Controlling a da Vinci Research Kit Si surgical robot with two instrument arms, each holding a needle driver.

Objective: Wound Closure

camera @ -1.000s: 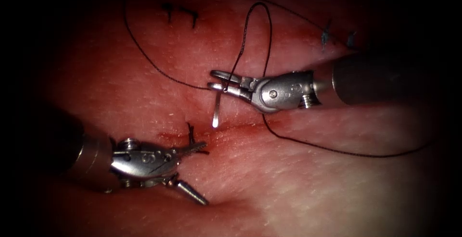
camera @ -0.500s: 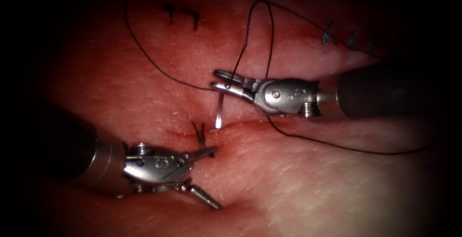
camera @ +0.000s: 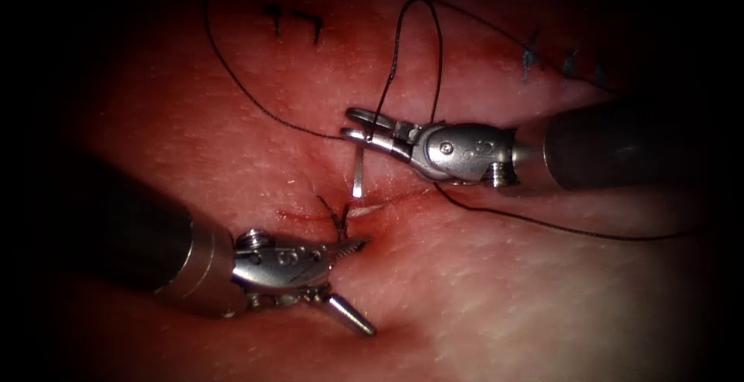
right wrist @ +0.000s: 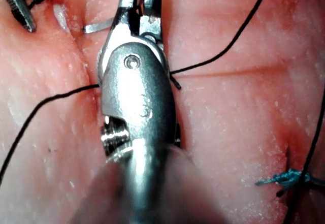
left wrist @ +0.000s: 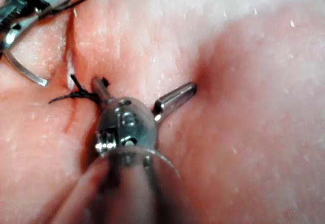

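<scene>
At the centre of the endoscope view the right arm's tool is seen entering from the right edge, its jaws pressed together on the curved needle near the needle's upper end. From the jaws the needle hangs downward, and its lower end is seen at the surface of the tissue just above the cut; whether the tip has entered the tissue cannot be told. In the right wrist view the same tool is seen clamped on the needle, which juts out to one side. The dark thread is looped upward from the right tool's jaws toward the upper middle of the frame, a further strand is carried across the upper left, and another is trailed along the tissue toward the right edge. In the lower left of the endoscope view the left arm's tool is seen with its jaws spread wide and nothing held: the upper jaw lies just beside a dark knotted stitch on the cut, the lower jaw is pointed down and to the right. In the left wrist view that tool is shown spread likewise, one jaw touching the stitch. Dark cut thread ends are seen at the upper left, and blue stitches at the upper right.
</scene>
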